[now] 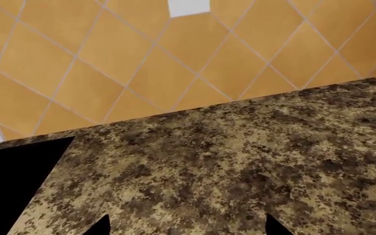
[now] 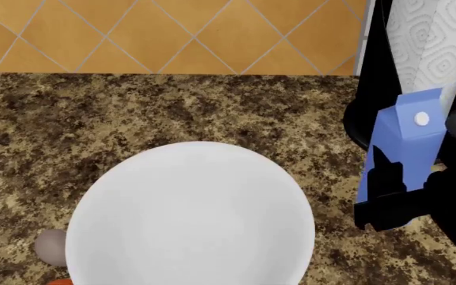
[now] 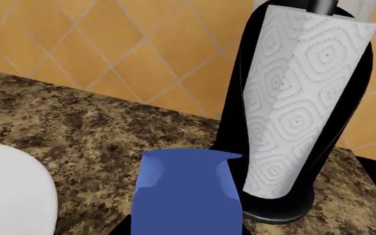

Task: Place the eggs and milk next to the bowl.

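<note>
The white bowl [image 2: 188, 219] fills the near middle of the head view; its rim also shows in the right wrist view [image 3: 11, 196]. The pale greyish-pink egg [image 2: 51, 246] lies against the bowl's left side, with the orange-brown egg [image 2: 60, 281] just below it, cut off by the frame edge. My right gripper [image 2: 398, 178] is shut on the blue milk carton [image 2: 406, 139], upright to the right of the bowl; the carton also shows in the lower middle of the right wrist view [image 3: 188, 196]. My left gripper [image 1: 188, 230] is open and empty over the bare counter.
A white patterned paper-towel roll [image 2: 422, 47] on a black stand [image 3: 286, 210] stands right behind the carton. The speckled brown counter [image 2: 133, 113] runs back to an orange tiled wall [image 2: 173, 29]. A black shape [image 1: 11, 186] sits at one side of the left wrist view.
</note>
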Controlling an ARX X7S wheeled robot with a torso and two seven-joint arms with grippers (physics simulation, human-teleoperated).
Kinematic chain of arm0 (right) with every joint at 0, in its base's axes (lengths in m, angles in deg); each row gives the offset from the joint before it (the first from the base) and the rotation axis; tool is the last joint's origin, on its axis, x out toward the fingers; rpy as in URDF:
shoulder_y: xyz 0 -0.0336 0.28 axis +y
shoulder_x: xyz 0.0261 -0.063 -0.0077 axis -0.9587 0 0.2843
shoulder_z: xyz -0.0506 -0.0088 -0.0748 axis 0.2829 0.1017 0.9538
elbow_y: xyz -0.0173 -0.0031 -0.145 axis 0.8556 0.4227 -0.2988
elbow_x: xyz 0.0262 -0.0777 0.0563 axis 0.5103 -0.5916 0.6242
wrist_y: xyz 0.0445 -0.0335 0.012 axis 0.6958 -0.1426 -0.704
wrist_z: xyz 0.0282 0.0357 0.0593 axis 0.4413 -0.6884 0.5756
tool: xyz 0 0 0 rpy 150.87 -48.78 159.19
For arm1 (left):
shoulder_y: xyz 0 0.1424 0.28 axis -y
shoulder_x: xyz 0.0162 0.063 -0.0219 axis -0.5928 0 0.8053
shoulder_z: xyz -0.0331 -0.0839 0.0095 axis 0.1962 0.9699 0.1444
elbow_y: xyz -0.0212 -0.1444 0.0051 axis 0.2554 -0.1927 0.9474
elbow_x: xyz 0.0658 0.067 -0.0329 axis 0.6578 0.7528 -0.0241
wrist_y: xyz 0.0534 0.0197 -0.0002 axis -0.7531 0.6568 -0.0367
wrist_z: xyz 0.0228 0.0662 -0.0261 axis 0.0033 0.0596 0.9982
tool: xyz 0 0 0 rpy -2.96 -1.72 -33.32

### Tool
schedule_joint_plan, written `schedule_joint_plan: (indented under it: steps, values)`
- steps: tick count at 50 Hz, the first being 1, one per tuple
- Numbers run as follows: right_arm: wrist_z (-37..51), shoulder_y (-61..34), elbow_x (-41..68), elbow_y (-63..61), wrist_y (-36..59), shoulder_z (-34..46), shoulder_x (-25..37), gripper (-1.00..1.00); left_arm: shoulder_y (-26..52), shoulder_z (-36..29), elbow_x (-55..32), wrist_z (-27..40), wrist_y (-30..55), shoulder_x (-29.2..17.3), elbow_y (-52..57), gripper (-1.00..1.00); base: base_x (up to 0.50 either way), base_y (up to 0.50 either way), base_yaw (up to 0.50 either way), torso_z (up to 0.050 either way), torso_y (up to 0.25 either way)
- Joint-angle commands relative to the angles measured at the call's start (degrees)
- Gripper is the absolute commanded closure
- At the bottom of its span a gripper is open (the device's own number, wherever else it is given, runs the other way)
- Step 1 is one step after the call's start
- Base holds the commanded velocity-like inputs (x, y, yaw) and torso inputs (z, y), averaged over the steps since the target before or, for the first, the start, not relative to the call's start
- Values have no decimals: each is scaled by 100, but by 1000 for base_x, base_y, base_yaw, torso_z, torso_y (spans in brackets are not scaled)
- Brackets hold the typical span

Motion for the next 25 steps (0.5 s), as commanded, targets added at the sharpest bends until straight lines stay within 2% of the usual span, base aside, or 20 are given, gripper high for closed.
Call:
schedule_joint_plan:
  steps: [1, 11, 25]
  values:
    - [-600, 252, 73, -219, -218, -162, 299, 100, 2, -14, 9, -26, -13, -8, -1, -100, 0, 0, 0, 0, 0]
    - [-1108, 668, 129, -421, -574, -325, 558, 100, 9, -36, 24, -49, -13, -23, 1, -100, 0, 0, 0, 0, 1]
    - [-1411, 982, 157, -569, -895, -380, 523, 100, 7, -44, 40, -54, -29, -27, 1, -100, 0, 0, 0, 1, 0]
